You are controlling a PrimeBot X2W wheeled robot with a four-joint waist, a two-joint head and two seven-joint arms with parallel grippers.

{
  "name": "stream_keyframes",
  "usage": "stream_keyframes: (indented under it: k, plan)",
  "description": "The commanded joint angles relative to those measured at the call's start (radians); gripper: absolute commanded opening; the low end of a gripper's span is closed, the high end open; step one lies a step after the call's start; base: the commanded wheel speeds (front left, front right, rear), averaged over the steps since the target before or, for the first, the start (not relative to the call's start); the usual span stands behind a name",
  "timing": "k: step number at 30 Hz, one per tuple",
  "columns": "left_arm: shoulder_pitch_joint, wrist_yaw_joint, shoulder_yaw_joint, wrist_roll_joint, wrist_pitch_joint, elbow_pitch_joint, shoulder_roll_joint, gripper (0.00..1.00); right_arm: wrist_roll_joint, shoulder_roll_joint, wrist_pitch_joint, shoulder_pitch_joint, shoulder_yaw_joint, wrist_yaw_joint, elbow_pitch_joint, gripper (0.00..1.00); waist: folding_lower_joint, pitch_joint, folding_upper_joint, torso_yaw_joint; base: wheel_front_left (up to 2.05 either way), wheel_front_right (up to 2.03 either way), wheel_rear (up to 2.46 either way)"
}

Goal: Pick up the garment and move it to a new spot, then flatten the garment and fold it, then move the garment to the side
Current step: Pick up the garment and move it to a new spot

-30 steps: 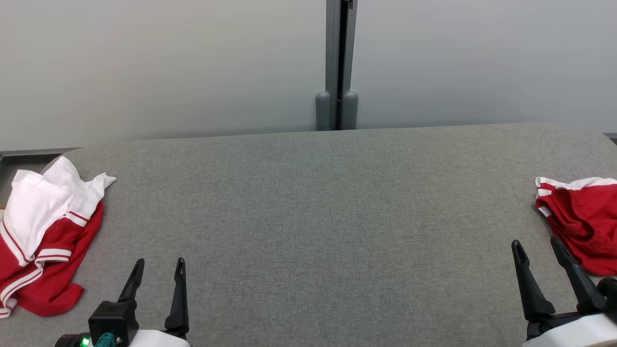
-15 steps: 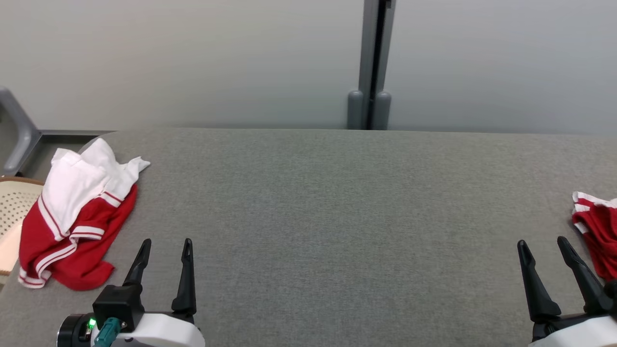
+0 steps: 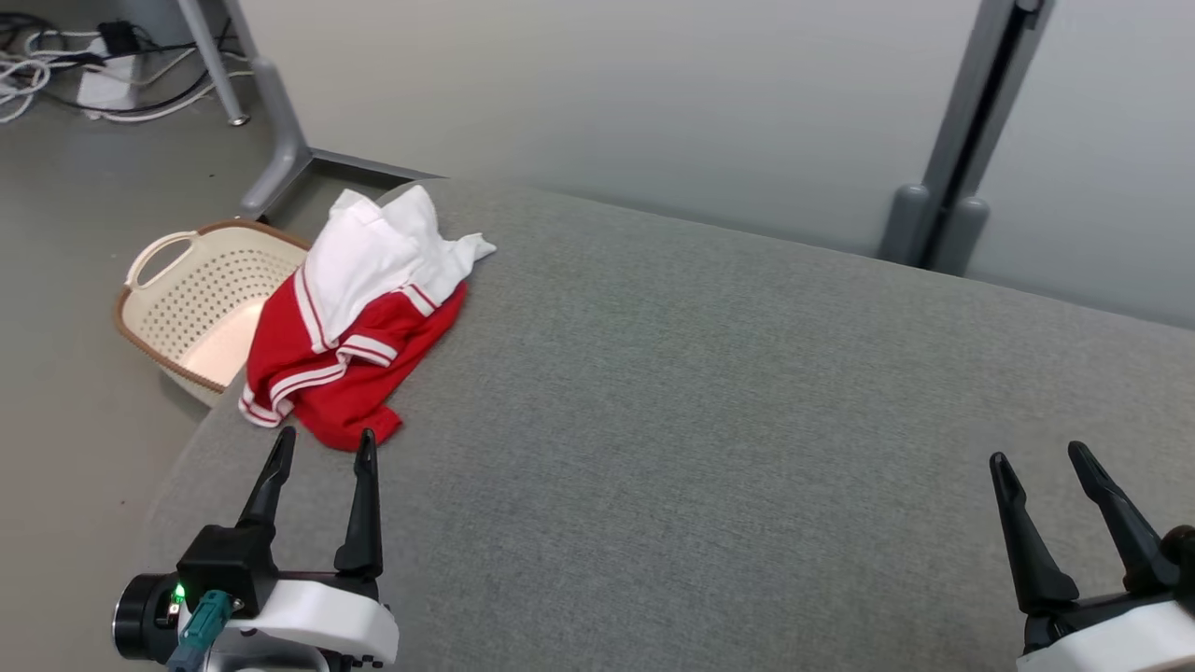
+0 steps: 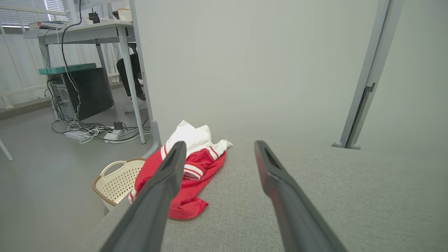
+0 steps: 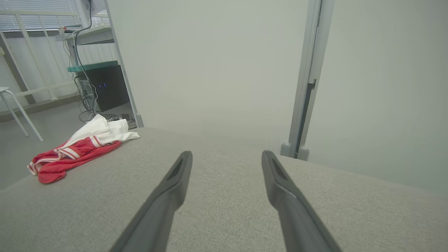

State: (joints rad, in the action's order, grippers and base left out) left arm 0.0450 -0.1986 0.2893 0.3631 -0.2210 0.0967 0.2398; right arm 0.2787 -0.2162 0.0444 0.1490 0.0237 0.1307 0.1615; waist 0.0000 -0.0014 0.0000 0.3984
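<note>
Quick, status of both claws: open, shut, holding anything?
Left claw: open, holding nothing; garment lies ahead of it.
Right claw: open, holding nothing, above the grey table.

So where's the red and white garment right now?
In the head view the garment lies crumpled at the left end of the grey table, beside the cream basket on the floor, just beyond the open fingers of the left gripper.
</note>
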Motion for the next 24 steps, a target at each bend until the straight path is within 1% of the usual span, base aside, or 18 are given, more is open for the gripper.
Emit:
stream_keyframes:
  k: [1, 6, 10, 19, 24]
  plan:
    - [0.016, 0.005, 0.000, 0.001, -0.006, 0.005, 0.001, 1.00, -0.004, -0.008, 0.005, -0.009, 0.001, 0.000, 0.006, 1.00, 0.0000, 0.011, 0.0000, 0.052, 0.00, 0.00, 0.00]
    - [0.032, 0.013, 0.002, 0.002, -0.018, 0.021, -0.006, 1.00, -0.004, -0.015, 0.011, -0.016, 0.005, 0.000, 0.016, 1.00, 0.0000, 0.019, 0.0000, 0.096, 0.00, 0.00, 0.00]
    - [0.034, 0.014, 0.000, 0.004, -0.025, 0.031, -0.010, 1.00, -0.007, -0.016, 0.017, -0.016, 0.002, 0.000, 0.022, 1.00, 0.0000, 0.021, 0.0000, 0.111, 0.00, 0.00, 0.00]
    - [0.053, 0.018, -0.010, 0.002, -0.037, 0.049, -0.012, 1.00, -0.007, -0.020, 0.026, -0.013, 0.001, 0.000, 0.026, 1.00, 0.0000, 0.026, 0.0000, 0.113, 0.00, 0.00, 0.00]
    - [0.090, 0.018, -0.012, 0.002, -0.040, 0.080, -0.030, 1.00, -0.002, -0.035, 0.035, -0.032, 0.001, 0.000, 0.044, 1.00, 0.0000, 0.060, 0.0000, 0.103, 0.00, 0.00, 0.00]
